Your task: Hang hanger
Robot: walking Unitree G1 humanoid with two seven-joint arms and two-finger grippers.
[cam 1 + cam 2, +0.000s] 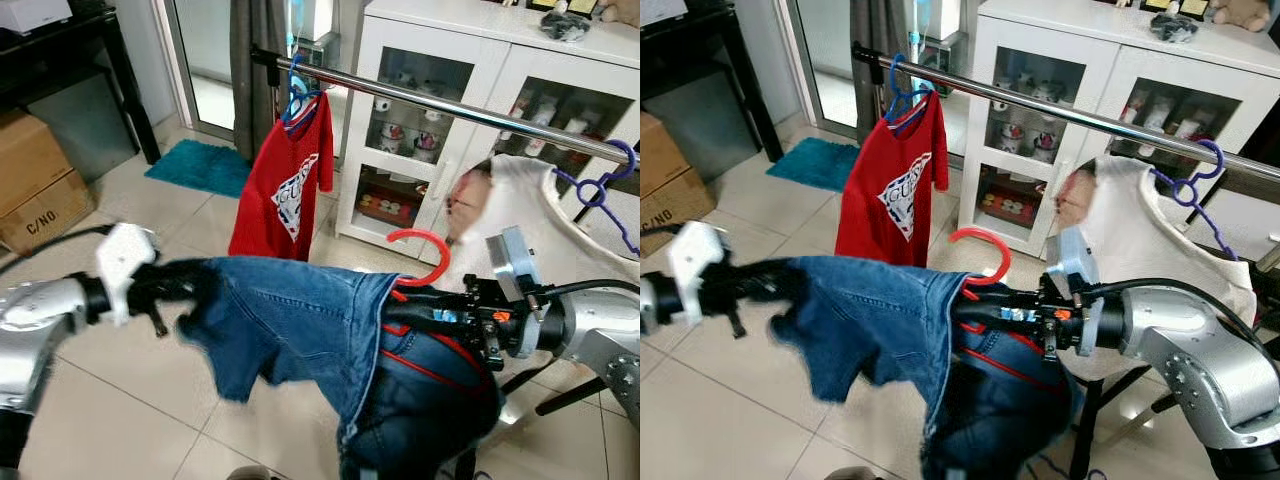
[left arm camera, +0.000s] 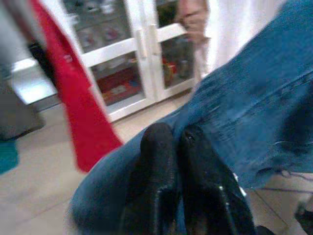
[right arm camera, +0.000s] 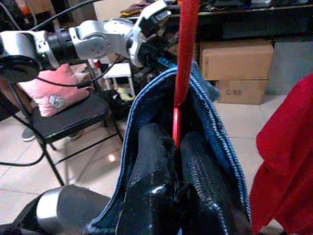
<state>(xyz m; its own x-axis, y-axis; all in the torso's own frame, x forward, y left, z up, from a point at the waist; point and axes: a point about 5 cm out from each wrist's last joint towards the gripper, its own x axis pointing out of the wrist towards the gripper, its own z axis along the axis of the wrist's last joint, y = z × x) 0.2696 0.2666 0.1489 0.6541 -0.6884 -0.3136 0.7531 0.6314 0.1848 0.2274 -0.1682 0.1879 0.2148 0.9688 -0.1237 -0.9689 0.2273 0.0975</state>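
Note:
A red hanger (image 1: 425, 250) carries a blue denim garment (image 1: 300, 330) in front of me, its hook pointing up. My right gripper (image 1: 400, 312) is shut on the hanger just below the hook, the red rod pinched between its fingers (image 3: 190, 171). My left gripper (image 1: 185, 285) is shut on the denim's left edge, holding it out sideways; its fingers (image 2: 161, 161) press together against the cloth. Above and behind runs the steel clothes rail (image 1: 450, 105), sloping across the view. The hook sits below the rail, apart from it.
A red T-shirt (image 1: 290, 180) hangs from a blue hanger at the rail's left end, and a white garment (image 1: 520, 220) hangs from a purple hanger (image 1: 605, 190) on the right. Behind stands a white glass-door cabinet (image 1: 430, 150). Cardboard boxes (image 1: 35, 180) sit at left.

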